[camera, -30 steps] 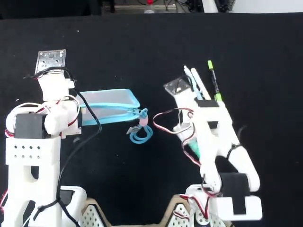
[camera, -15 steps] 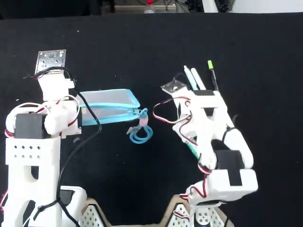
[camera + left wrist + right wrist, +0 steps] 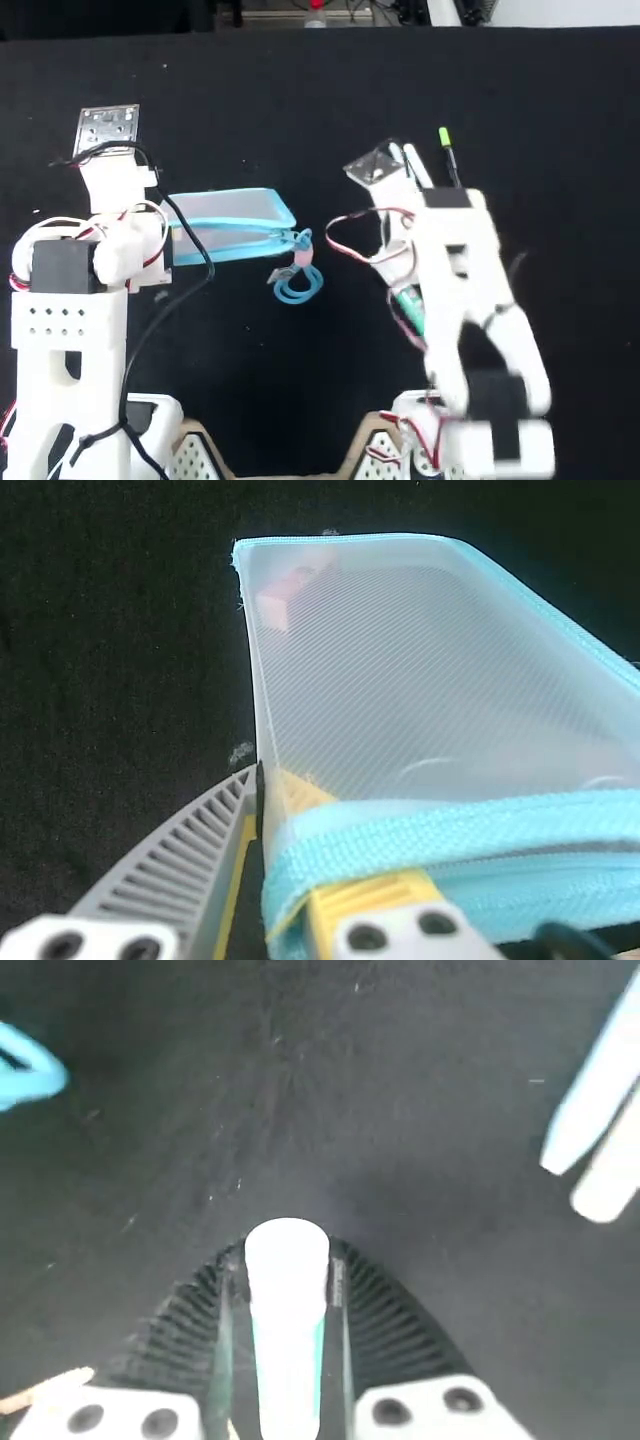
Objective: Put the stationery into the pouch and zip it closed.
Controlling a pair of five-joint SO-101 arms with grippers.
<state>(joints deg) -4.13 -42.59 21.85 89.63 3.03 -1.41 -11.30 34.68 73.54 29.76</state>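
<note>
The left gripper (image 3: 262, 788) is clamped on the left end of the blue mesh pouch (image 3: 235, 212), which lies left of centre on the black table (image 3: 300, 90). To its right, the right gripper (image 3: 287, 1250) grips a white-capped teal pen (image 3: 287, 1305), with more pens (image 3: 418, 165) lying just beyond.

We take this place for a robotics lab or a hobby workshop. The worktop (image 3: 560, 100) is covered with a plain black cloth. At its near edge stand the left arm (image 3: 70, 300) and the right arm (image 3: 470, 300), both of white printed plastic, with black motors and loose red and white wires (image 3: 345, 248). Behind the far edge we see a bottle (image 3: 316, 14) and some dark cables (image 3: 385, 10).
</note>
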